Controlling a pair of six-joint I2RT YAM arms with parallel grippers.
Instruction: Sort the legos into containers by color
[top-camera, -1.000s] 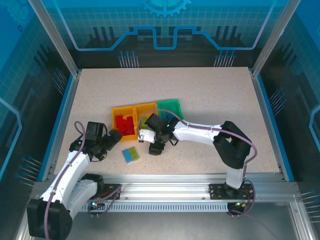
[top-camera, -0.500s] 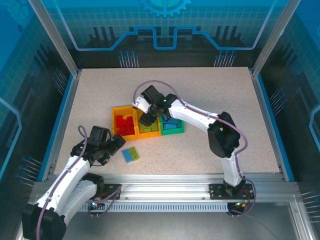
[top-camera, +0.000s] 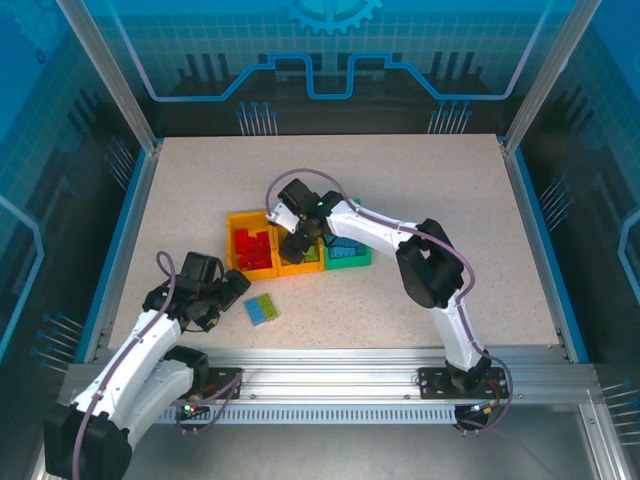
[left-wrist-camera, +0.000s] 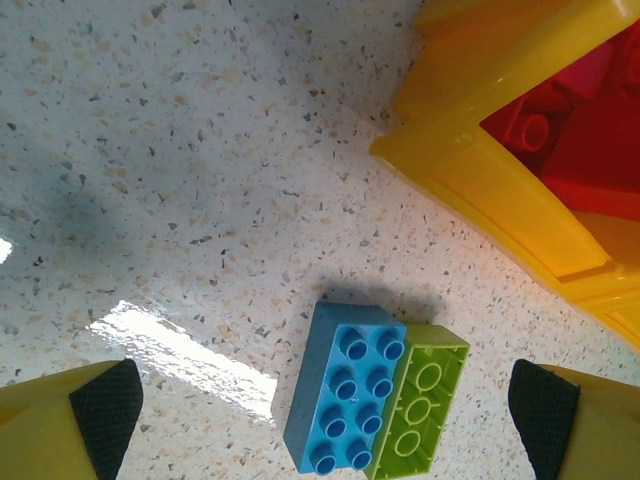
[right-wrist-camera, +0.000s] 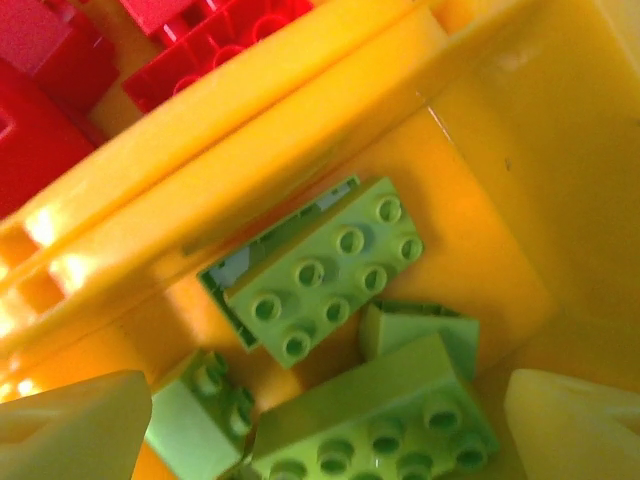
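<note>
**Left arm.** The left gripper (top-camera: 226, 288) sits low over the table (top-camera: 420, 200), near the front-left corner of the bins. Its claw is released. In the left wrist view the two fingers (left-wrist-camera: 100, 420) stand wide apart with nothing clamped between them.

**Loose bricks.** Two bricks lie on the table between the spread fingers, the blue one studs up and the green one upside down, touching along their long sides. These are a blue brick (left-wrist-camera: 345, 400) and a green brick (left-wrist-camera: 420, 415). They lie near the left bin (left-wrist-camera: 480, 170) but apart from it.

**Right arm.** The right gripper (top-camera: 298, 243) reaches across to the row of bins and hangs over the middle bin (top-camera: 288, 266). Its claw is also released. In the right wrist view the fingers (right-wrist-camera: 70, 430) are spread to either side and grip nothing.

**Bins.** The three bins are joined in a row.
- The left bin is yellow and holds red bricks (top-camera: 252, 250).
- The middle bin is yellow and holds several light green bricks (right-wrist-camera: 325, 270), some studs up and some tilted.
- The right bin (top-camera: 350, 262) is green and holds blue bricks (top-camera: 345, 247).
</note>
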